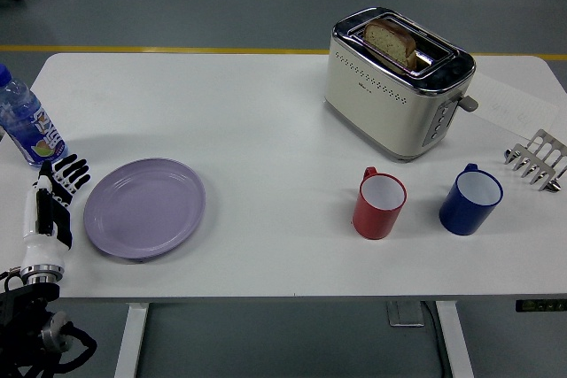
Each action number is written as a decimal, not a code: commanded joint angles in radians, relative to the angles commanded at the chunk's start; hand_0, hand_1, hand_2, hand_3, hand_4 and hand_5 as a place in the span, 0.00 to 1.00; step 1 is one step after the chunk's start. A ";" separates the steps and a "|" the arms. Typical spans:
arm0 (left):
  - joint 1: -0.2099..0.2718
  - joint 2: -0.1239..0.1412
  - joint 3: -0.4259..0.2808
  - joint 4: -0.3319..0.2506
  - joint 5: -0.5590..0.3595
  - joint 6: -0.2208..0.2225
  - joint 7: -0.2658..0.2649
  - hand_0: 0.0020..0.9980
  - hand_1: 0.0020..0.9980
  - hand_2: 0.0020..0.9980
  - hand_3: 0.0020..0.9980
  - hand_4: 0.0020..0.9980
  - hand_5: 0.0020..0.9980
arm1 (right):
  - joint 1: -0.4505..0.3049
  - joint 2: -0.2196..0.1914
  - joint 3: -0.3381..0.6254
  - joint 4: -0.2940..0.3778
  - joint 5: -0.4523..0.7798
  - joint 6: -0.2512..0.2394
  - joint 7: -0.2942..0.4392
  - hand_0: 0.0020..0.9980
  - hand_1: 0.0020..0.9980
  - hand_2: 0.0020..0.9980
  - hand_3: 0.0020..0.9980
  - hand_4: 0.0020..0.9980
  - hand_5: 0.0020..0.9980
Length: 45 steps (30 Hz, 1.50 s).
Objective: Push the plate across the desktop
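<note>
Resting flat on the white table (266, 112), the lavender plate (145, 207) sits toward the table's left end, closer to the near edge than the far one. Just left of the plate, the left hand (55, 196) lies at the table's left edge, its black fingers (73, 172) straight and slightly spread, holding nothing; the fingertips lie close to the plate's upper-left rim, but contact cannot be made out. Beyond the hand, up and left of the plate, a clear water bottle (27, 121) with a blue label stands at the table's left edge; its print is too small to read.

Right of the plate a broad stretch of bare tabletop runs as far as the red mug (380, 204), which stands well apart from the plate. Farther right of the plate is the blue mug (470, 199), set apart from the red one. Beyond the 2 mugs, far right and up from the plate, a cream and chrome toaster (399, 81) holds a slice of bread (392, 42) upright in a slot; a small mark on its side is unreadable. A metal toast rack (537, 160) sits at the table's right edge, with a faintly printed sheet of paper (518, 105) beyond it, its text illegible.
</note>
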<state>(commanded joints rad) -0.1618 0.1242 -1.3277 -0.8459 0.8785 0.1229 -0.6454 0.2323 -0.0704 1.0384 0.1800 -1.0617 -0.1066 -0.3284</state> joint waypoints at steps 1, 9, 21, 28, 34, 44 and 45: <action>-0.001 0.002 0.008 0.002 0.000 0.004 0.000 0.86 0.87 0.89 0.84 0.51 1.00 | -0.001 0.000 0.000 0.000 -0.001 0.000 0.000 0.53 0.50 0.60 0.55 0.25 0.20; -0.010 0.004 0.069 0.016 -0.017 0.029 0.000 0.88 0.89 0.92 0.85 0.50 1.00 | -0.001 0.001 -0.002 0.000 0.001 -0.001 0.000 0.53 0.50 0.60 0.55 0.25 0.20; -0.039 -0.029 0.103 -0.011 -0.034 0.053 0.000 0.88 0.89 0.92 0.88 0.52 1.00 | 0.003 0.003 0.004 0.000 -0.003 0.001 0.000 0.53 0.50 0.60 0.55 0.25 0.20; -0.053 -0.057 0.127 -0.025 -0.047 0.060 0.000 0.88 0.89 0.92 0.87 0.52 1.00 | 0.007 0.004 0.002 0.000 -0.003 0.002 0.000 0.53 0.50 0.60 0.55 0.25 0.20; -0.064 -0.073 0.160 -0.041 -0.058 0.063 0.000 0.88 0.89 0.92 0.88 0.52 1.00 | 0.007 0.004 0.000 0.000 0.001 0.001 0.000 0.53 0.50 0.60 0.55 0.25 0.20; -0.074 -0.083 0.223 -0.050 -0.090 0.065 0.000 0.88 0.89 0.92 0.88 0.52 1.00 | 0.006 0.005 -0.001 0.000 -0.002 0.001 -0.001 0.53 0.50 0.60 0.55 0.25 0.20; -0.075 -0.083 0.231 -0.051 -0.094 0.065 0.000 0.88 0.89 0.92 0.88 0.52 1.00 | 0.006 0.005 -0.001 0.000 -0.003 0.002 -0.001 0.53 0.50 0.60 0.55 0.25 0.20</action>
<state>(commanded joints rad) -0.2367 0.0410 -1.0969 -0.8967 0.7847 0.1877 -0.6454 0.2381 -0.0652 1.0373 0.1800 -1.0646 -0.1051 -0.3296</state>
